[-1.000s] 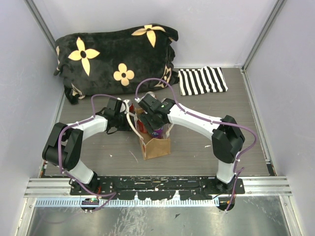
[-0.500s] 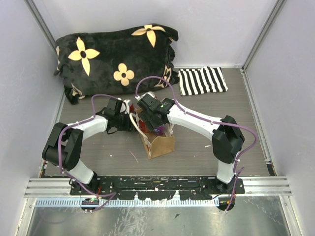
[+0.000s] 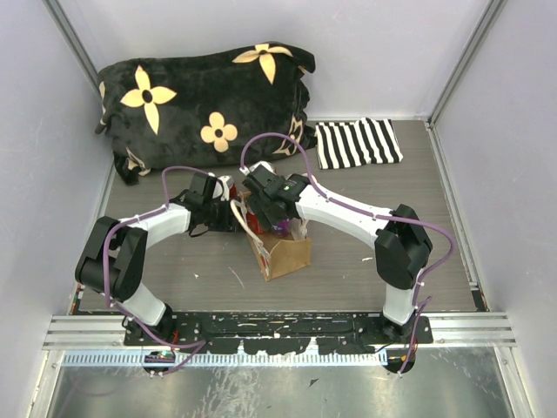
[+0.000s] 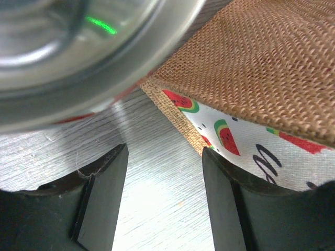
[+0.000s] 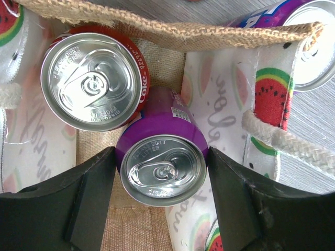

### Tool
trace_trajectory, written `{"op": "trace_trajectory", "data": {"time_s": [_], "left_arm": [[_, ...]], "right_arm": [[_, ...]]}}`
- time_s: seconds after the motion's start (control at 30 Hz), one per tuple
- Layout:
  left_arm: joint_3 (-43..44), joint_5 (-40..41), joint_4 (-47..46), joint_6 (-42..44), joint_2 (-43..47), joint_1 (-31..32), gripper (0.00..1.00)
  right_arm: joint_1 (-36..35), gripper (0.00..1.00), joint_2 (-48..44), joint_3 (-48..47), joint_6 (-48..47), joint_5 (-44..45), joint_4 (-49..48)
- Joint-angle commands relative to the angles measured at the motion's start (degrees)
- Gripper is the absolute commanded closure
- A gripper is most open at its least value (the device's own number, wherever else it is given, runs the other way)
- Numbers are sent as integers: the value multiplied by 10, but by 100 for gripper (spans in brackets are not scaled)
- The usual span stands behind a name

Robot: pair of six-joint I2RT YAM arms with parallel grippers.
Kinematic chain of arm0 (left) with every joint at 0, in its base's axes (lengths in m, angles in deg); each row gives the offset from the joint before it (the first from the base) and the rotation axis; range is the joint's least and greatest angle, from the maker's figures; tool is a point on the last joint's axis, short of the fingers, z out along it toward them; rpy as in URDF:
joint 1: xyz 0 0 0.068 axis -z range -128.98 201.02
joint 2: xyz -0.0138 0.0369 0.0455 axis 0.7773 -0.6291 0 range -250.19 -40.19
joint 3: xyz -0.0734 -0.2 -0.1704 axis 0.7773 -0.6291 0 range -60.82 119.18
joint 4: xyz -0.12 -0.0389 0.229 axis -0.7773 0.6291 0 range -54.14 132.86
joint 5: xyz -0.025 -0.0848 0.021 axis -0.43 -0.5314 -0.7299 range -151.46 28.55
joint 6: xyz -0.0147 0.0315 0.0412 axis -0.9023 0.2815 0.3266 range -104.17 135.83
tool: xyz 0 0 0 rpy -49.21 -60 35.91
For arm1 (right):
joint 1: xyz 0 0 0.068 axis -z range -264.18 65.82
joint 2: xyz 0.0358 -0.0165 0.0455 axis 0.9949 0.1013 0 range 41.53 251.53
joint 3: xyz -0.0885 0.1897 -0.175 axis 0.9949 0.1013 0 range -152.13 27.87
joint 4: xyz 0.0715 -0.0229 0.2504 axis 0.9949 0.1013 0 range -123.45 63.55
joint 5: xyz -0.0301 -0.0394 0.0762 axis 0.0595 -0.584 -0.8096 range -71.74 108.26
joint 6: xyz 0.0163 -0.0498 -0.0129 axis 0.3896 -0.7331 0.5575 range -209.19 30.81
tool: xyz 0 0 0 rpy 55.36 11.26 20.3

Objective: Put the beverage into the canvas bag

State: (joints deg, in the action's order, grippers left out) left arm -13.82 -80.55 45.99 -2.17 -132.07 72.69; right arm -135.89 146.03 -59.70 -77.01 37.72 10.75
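The canvas bag (image 3: 285,254) stands open at mid-table, burlap with watermelon-print sides (image 5: 220,104). Inside it, my right gripper (image 5: 159,172) is shut on a purple beverage can (image 5: 162,167), one finger on each side. A red cola can (image 5: 94,81) stands upright beside it in the bag. In the top view the right gripper (image 3: 277,218) hangs over the bag's mouth. The left gripper (image 4: 165,154) is open just left of the bag (image 4: 261,63), with only bare table between its fingers. A blurred silver can top (image 4: 63,47) fills that view's upper left.
Another purple can (image 5: 314,31) lies just outside the bag's far rim. A cream rope handle (image 5: 293,141) hangs over the bag's right side. A black flower-print cushion (image 3: 200,96) and a striped cloth (image 3: 357,144) lie at the back. Walls close both sides.
The bag has slid and turned slightly to the right. The right gripper has stayed over the bag's mouth with the purple can. The left arm has barely moved.
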Motion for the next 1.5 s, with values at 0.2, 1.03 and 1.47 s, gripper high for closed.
{"op": "trace_trajectory", "data": {"time_s": [0.2, 1.03, 1.47], "left_arm": [[6, -19, -10, 13, 5, 2, 34], [111, 39, 150, 31, 176, -91, 29], [339, 17, 249, 128, -28, -89, 21]], "right_arm": [[0, 13, -8, -20, 14, 27, -35], [40, 0, -48, -233, 21, 6, 7], [214, 0, 6, -296, 34, -59, 133]]}}
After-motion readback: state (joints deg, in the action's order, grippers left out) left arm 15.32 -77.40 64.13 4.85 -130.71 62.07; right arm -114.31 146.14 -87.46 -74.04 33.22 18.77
